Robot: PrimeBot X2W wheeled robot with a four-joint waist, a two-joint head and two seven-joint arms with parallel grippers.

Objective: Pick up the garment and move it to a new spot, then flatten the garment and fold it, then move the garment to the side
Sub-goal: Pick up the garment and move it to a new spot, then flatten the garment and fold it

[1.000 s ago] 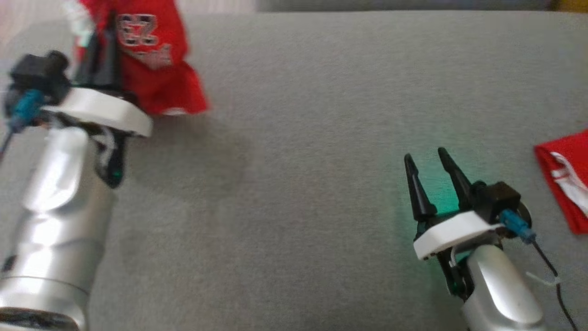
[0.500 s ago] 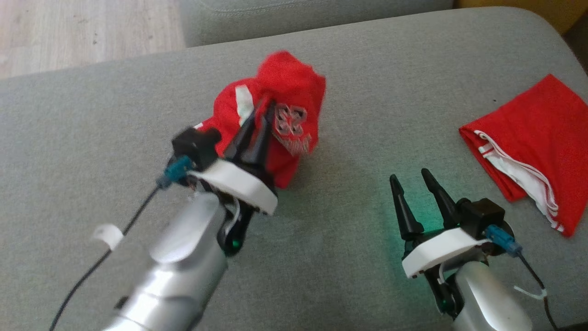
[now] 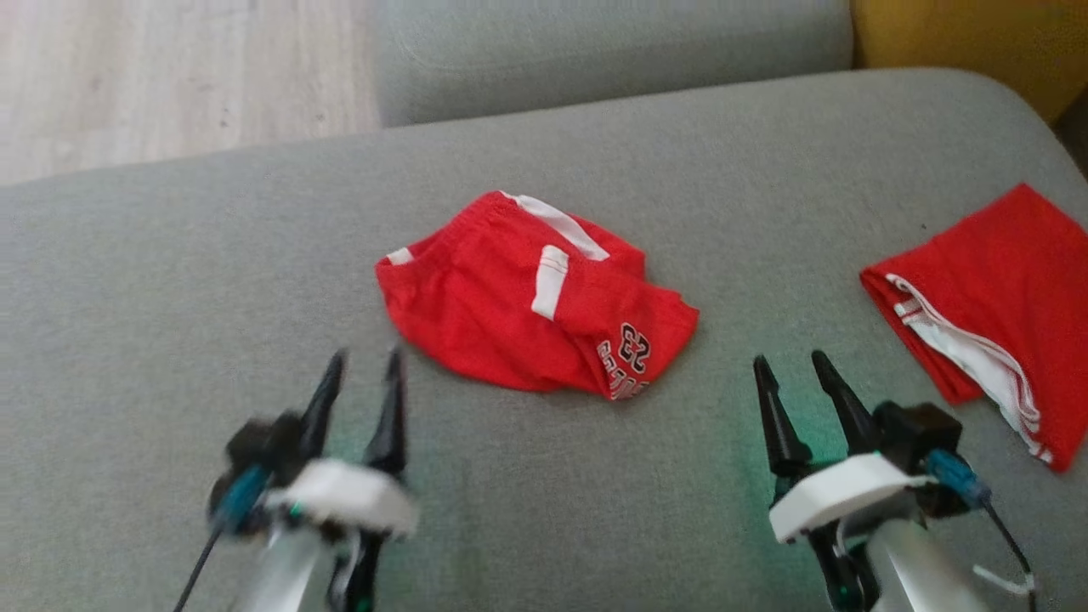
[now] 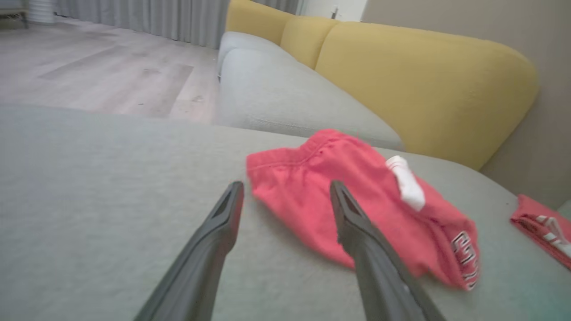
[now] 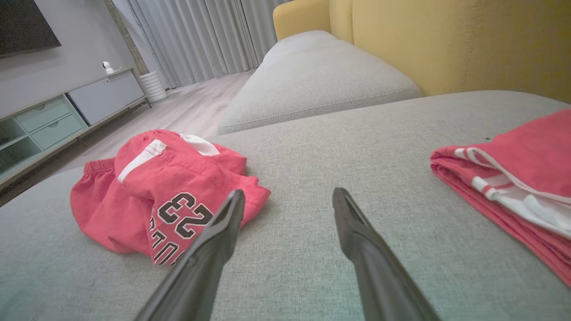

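Note:
The garment (image 3: 527,297) is a pair of red shorts with white stripes and the number 23, lying crumpled in the middle of the grey cushion (image 3: 170,280). It also lies ahead in the left wrist view as the garment (image 4: 357,205) and at the left in the right wrist view as the garment (image 5: 160,191). My left gripper (image 3: 361,370) stands open just short of its near left edge, holding nothing. My right gripper (image 3: 790,364) stands open to the right of it, apart from the cloth, with nothing between its fingers.
A second red garment (image 3: 986,306) with white trim lies folded at the cushion's right. Another grey cushion (image 3: 595,42) lies beyond, with a yellow backrest (image 4: 424,80) to the right. Wooden floor (image 3: 170,68) runs past the far left edge.
My left gripper has opened and let go of the red shorts, which now lie on the cushion, and it has drawn back toward me. The camera shifted. The right gripper stays open.

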